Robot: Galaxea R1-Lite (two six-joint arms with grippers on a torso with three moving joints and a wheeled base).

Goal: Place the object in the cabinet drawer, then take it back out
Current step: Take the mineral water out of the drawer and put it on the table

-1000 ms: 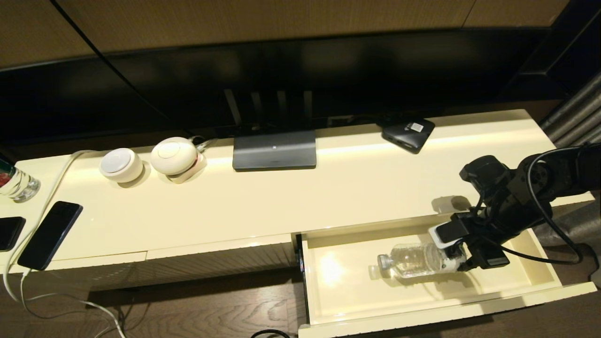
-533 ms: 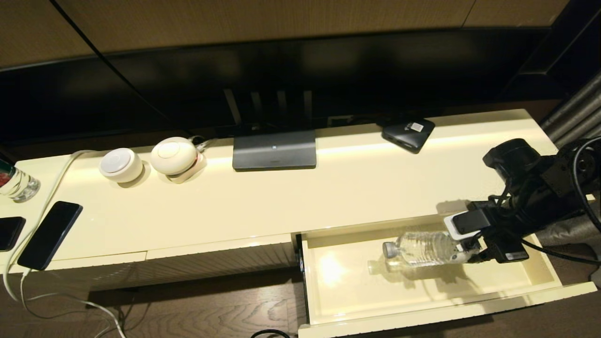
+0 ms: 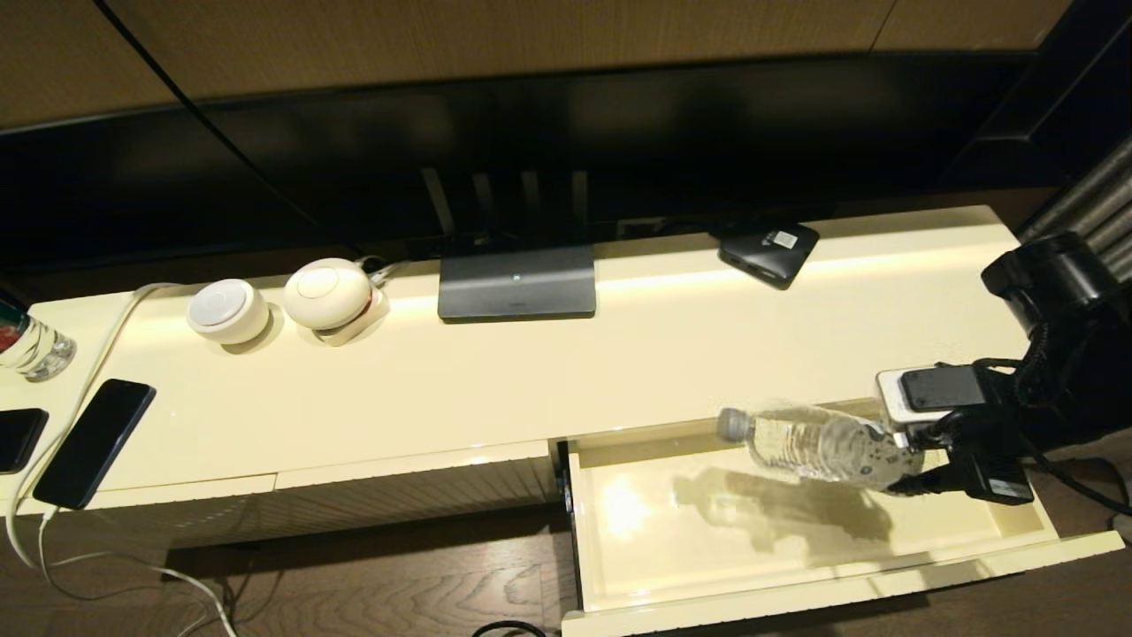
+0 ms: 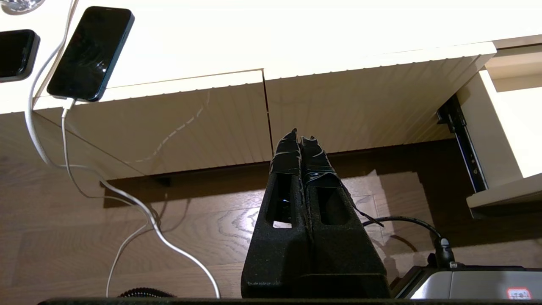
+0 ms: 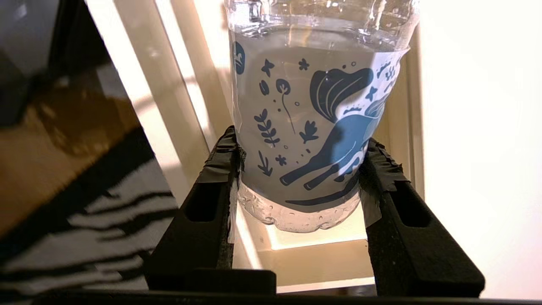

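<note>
Overhead, right gripper pinching bottle above open drawer; glossy cream cabinet top.

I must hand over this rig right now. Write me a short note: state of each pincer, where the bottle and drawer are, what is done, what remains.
Right pincer: shut on the water bottle near its base, holding it on its side above the open drawer, cap toward the robot's left.
Left pincer: shut, empty, parked low before the ribbed cabinet front.
Done: bottle is lifted clear of the drawer floor.
Left: carry it out and set it down, probably on the cabinet top.
</note>
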